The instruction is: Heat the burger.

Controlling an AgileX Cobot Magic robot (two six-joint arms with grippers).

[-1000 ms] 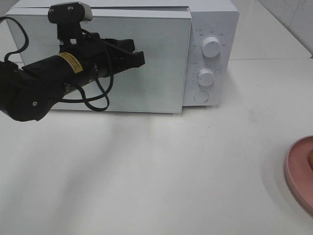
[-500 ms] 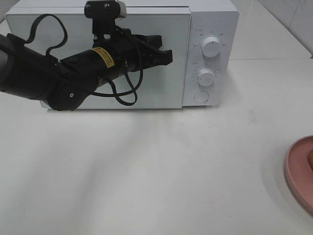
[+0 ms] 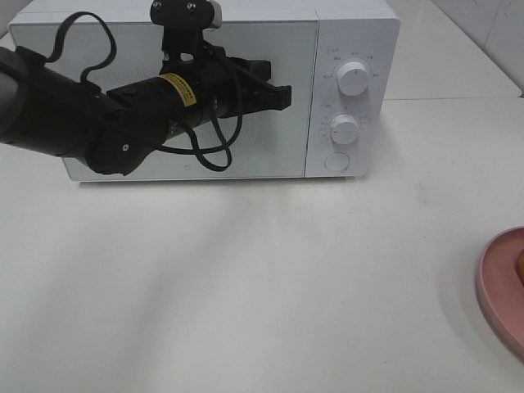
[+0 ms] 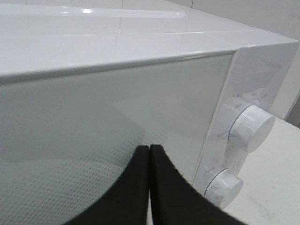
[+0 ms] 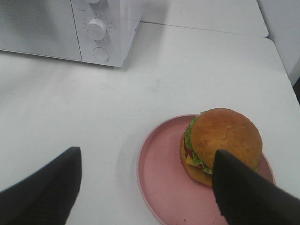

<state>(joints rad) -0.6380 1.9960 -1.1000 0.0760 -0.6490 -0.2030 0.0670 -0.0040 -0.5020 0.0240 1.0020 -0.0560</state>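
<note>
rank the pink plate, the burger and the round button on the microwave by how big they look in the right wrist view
1. pink plate, largest, though partly cut off by the frame edge
2. burger, narrower than the plate
3. round button, smallest, but it sits farther from the camera, so its true size is unsure

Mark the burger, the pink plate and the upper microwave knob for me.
burger [image 5: 225,136], right wrist view, top of the domed bun.
pink plate [image 5: 161,183], right wrist view, bare surface beside the burger.
upper microwave knob [image 3: 353,78], exterior high view, knob face.
</note>
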